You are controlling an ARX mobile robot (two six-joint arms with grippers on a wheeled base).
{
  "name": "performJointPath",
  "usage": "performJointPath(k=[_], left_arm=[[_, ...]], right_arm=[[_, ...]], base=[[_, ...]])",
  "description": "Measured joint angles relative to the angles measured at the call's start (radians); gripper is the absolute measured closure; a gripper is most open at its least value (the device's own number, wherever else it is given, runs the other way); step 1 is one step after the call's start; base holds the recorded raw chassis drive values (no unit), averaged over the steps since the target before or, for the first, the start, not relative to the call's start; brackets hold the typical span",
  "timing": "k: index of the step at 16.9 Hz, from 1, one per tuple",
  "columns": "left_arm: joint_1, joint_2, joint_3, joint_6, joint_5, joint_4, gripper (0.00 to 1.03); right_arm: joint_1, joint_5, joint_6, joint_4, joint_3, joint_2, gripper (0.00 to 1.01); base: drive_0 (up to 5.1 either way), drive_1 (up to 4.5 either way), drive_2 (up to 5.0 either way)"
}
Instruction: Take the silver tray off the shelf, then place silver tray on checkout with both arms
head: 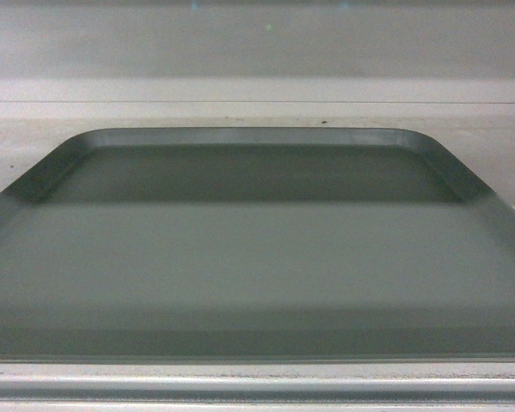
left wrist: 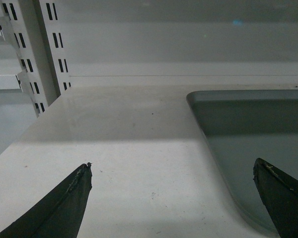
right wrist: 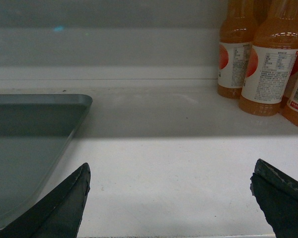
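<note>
The silver tray (head: 257, 257) lies flat on the white shelf (head: 240, 116) and fills most of the head view; neither gripper shows there. In the left wrist view my left gripper (left wrist: 172, 171) is open, hovering over the tray's left rim: one fingertip (left wrist: 82, 181) over bare shelf (left wrist: 119, 129), the other over the silver tray (left wrist: 248, 129). In the right wrist view my right gripper (right wrist: 170, 173) is open beside the tray's right edge, its left fingertip (right wrist: 79, 186) next to the silver tray (right wrist: 30, 144), the rest over bare shelf (right wrist: 174, 148). The checkout is out of view.
Several orange juice bottles (right wrist: 268, 64) stand at the back right of the shelf. Slotted white uprights (left wrist: 39, 54) rise at the shelf's left end. A white back panel (head: 257, 43) closes the rear, and the shelf's front lip (head: 257, 382) runs below the tray.
</note>
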Motion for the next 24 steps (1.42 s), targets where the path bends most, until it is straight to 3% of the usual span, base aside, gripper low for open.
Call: performJointPath(k=[9, 10, 11, 12, 13, 19, 20, 21, 22, 24], left_arm=[[0.000, 0.000, 0.000, 0.000, 0.000, 0.000, 0.05], [-0.004, 0.005, 0.006, -0.002, -0.012, -0.034, 0.05], [-0.026, 0.059, 0.054, -0.011, -0.063, -0.160, 0.05], [-0.028, 0.137, 0.108, -0.016, -0.075, -0.232, 0.05], [-0.032, 0.174, 0.141, -0.016, -0.082, -0.233, 0.05], [-0.048, 0.366, 0.238, -0.015, -0.028, -0.011, 0.05], [-0.071, 0.473, 0.248, -0.016, -0.018, 0.072, 0.05], [-0.152, 0.713, 0.314, -0.016, -0.019, 0.235, 0.05], [-0.187, 0.885, 0.354, -0.022, -0.020, 0.294, 0.05], [-0.194, 0.977, 0.376, -0.027, -0.023, 0.325, 0.05]], right_arm=[[0.000, -0.003, 0.006, -0.019, 0.002, 0.002, 0.03], [-0.002, -0.023, 0.048, -0.089, 0.024, 0.043, 0.03], [-0.002, -0.032, 0.086, -0.063, 0.033, 0.119, 0.03], [-0.014, -0.050, 0.110, -0.026, 0.043, 0.171, 0.03], [-0.016, -0.068, 0.125, 0.019, 0.057, 0.212, 0.03], [0.011, -0.128, 0.130, 0.255, 0.165, 0.470, 0.03], [0.043, -0.134, 0.131, 0.323, 0.204, 0.569, 0.03], [0.141, -0.128, 0.131, 0.402, 0.273, 0.761, 0.03], [0.191, -0.124, 0.133, 0.410, 0.313, 0.889, 0.03], [0.205, -0.118, 0.141, 0.417, 0.340, 0.961, 0.03]], base=[[0.0, 0.00, 0.0], [0.0, 0.00, 0.0], [0.0, 0.00, 0.0], [0.0, 0.00, 0.0], [0.0, 0.00, 0.0], [0.0, 0.00, 0.0], [0.0, 0.00, 0.0], [0.0, 0.00, 0.0], [0.0, 0.00, 0.0], [0.0, 0.00, 0.0]])
